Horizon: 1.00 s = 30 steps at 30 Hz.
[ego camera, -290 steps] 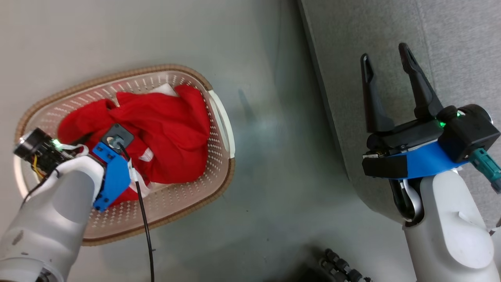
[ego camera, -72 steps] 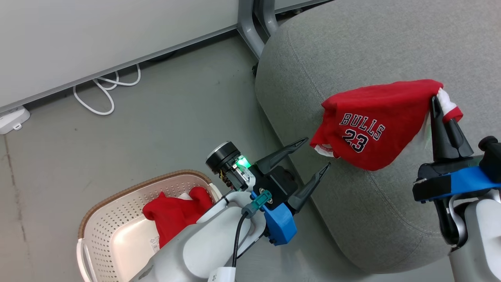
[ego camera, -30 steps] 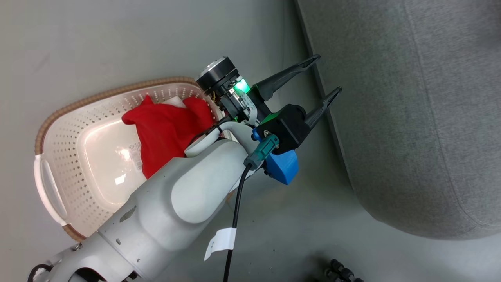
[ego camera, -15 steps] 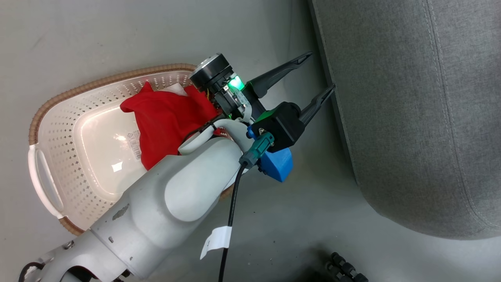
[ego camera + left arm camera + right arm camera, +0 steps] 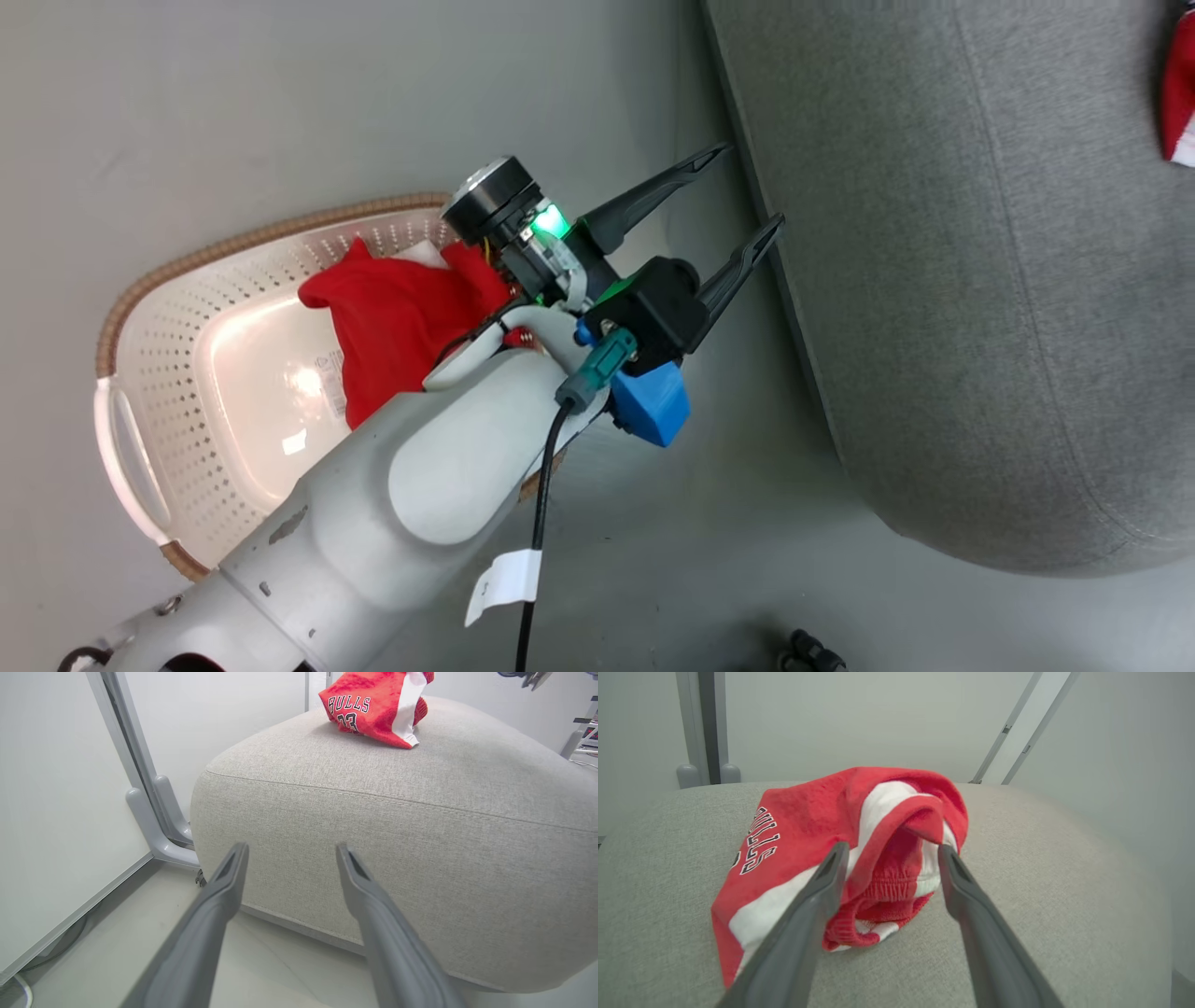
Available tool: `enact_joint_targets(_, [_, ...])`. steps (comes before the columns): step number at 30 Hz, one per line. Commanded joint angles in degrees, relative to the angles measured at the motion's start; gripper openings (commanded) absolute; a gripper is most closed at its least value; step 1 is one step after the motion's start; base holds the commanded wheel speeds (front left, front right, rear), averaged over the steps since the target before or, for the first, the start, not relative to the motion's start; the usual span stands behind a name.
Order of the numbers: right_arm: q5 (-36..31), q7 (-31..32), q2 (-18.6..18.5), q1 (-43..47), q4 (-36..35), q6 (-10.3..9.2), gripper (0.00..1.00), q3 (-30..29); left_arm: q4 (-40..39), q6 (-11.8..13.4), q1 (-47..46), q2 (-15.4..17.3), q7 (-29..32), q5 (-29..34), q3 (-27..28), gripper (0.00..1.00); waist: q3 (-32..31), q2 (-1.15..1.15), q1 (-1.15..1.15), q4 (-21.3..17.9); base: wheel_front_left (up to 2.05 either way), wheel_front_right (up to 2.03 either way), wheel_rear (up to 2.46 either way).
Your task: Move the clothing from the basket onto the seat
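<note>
A red garment (image 5: 397,322) lies bunched in the cream basket (image 5: 280,229) on the floor, partly hidden by my left forearm. My left gripper (image 5: 750,187) hangs open and empty over the floor between basket and the grey seat (image 5: 980,280), fingers pointing at the seat's side (image 5: 373,812). A red jersey (image 5: 373,707) with white trim and printed numbers rests crumpled on the seat top. My right gripper (image 5: 893,848) is open, its fingers clear of the jersey on the seat (image 5: 1041,882). A sliver of the jersey (image 5: 1181,93) shows at the head view's right edge.
A pale partition panel (image 5: 46,812) with grey legs (image 5: 154,826) stands close to the seat's left corner. A black cable (image 5: 537,523) trails from my left wrist. A dark ribbed part (image 5: 808,653) sits at the bottom edge of the head view.
Earlier the right gripper pinched the jersey above the seat; now its jaws are apart and the jersey lies on the seat. The head view shifted slightly; the left gripper stayed open.
</note>
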Motion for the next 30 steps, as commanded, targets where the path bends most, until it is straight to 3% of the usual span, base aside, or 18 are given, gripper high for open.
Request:
enact_joint_targets(1, [0.2, -0.1, 0.3, 2.5, -1.8, 0.0, 1.0, -0.5, 0.1, 0.4, 1.0, 0.2, -0.3, -0.4, 0.5, 1.0, -2.4, 0.0, 0.0, -0.3, 0.0, 0.0, 0.0])
enact_joint_targets(8, [-2.0, -0.1, 1.6, 12.2, -13.0, 0.01, 1.0, 2.0, -3.6, 3.3, 7.2, 0.8, -0.6, -3.0, 6.0, 1.0, -12.4, 0.0, 0.0, 0.0, 0.0, 0.0, 0.0])
enact_joint_targets(17, [-0.9, -0.1, 0.6, 16.1, -19.7, 0.01, 1.0, 14.4, -11.3, 7.2, 17.0, 2.7, -0.6, -3.4, 18.4, 1.0, -22.0, 0.0, 0.0, 3.5, 0.0, 0.0, 0.0])
enact_joint_targets(30, [1.4, 0.0, 4.3, 20.6, -21.5, 0.01, 1.0, 27.1, -14.5, 7.1, 29.9, 1.4, -0.6, -1.8, 36.3, 1.0, -31.6, 0.0, 0.0, 10.7, 0.0, 0.0, 0.0])
